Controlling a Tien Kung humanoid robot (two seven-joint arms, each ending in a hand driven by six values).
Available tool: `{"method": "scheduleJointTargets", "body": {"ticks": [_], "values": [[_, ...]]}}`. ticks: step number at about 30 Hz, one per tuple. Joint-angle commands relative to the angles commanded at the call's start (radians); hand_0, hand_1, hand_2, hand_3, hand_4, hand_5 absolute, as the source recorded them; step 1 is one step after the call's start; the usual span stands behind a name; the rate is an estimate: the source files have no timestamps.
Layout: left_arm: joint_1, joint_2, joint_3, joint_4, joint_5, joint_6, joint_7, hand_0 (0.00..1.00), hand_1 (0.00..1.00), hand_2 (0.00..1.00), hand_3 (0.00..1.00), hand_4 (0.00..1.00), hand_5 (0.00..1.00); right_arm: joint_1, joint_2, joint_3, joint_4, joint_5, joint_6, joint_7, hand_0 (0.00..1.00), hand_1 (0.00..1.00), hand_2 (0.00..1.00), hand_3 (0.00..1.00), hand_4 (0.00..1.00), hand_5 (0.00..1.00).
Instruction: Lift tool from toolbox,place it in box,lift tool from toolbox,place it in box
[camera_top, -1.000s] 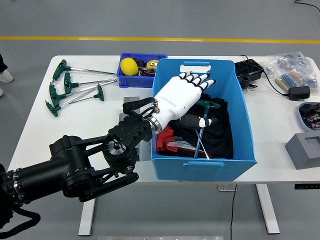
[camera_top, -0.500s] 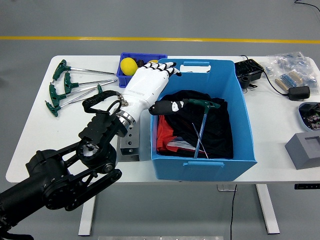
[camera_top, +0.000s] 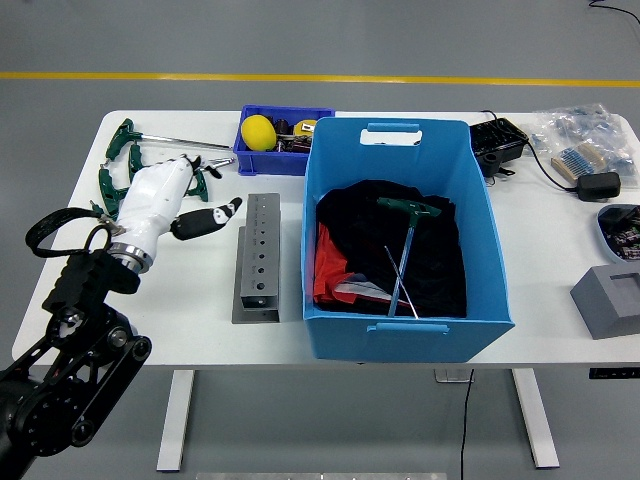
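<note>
Hovering over the T-handle wrenches (camera_top: 120, 165) at the table's left end, my left hand (camera_top: 160, 205) holds nothing: fingers loosely extended, thumb out to the right, none closed on a tool. My right hand is not in view. One green-handled tool and a thin metal rod lie crossed on the dark cloth inside the blue box (camera_top: 405, 335), so I judge one cycle of the task finished and my left hand withdrawing towards the table's left edge. Risk one: the wrenches lie fanned and overlapping, shafts crossing, so a grasp on one handle may drag or flip a neighbour; my own palm hides several of them, so I cannot tell which handle sits nearest my fingers. Risk two: the long shaft of a lifted wrench could catch the grey perforated block (camera_top: 256, 258) standing between the wrenches and the box, or strike the box's near wall on the way in. Risk three: a thin grip on the handle may let the tool swing and slip. Other items: a small blue bin (camera_top: 250, 158) with a yellow ball (camera_top: 258, 131) just behind the block, cables and a black charger (camera_top: 497, 143) at far right, a grey housing (camera_top: 607, 298) near the right edge; none obstruct my route
</note>
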Motion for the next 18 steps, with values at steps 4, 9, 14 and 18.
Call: {"method": "scheduleJointTargets", "body": {"ticks": [4,9,14,18], "values": [[0.058,0.007,-0.089,0.065,0.000,0.012,0.011,0.523,0.624,0.688,0.588,0.785,0.480,0.002,0.000,-0.002,0.000,0.005,0.000,0.001,0.688,0.647,0.723,0.588,0.831,0.759],[0.126,-0.016,-0.153,0.138,-0.026,0.139,-0.052,0.322,0.422,0.482,0.552,0.780,0.443,0.002,0.000,-0.010,0.000,0.018,0.001,0.005,0.688,0.647,0.723,0.588,0.831,0.759],[0.155,-0.060,-0.177,0.215,-0.217,0.347,-0.178,0.208,0.152,0.222,0.352,0.769,0.299,0.003,0.000,-0.023,0.000,0.019,0.001,0.005,0.688,0.647,0.723,0.588,0.831,0.758],[0.163,-0.075,-0.173,0.270,-0.392,0.474,-0.280,0.113,0.028,0.088,0.179,0.776,0.266,0.003,0.000,-0.025,0.000,0.015,0.001,0.003,0.688,0.647,0.723,0.588,0.830,0.757]]}}
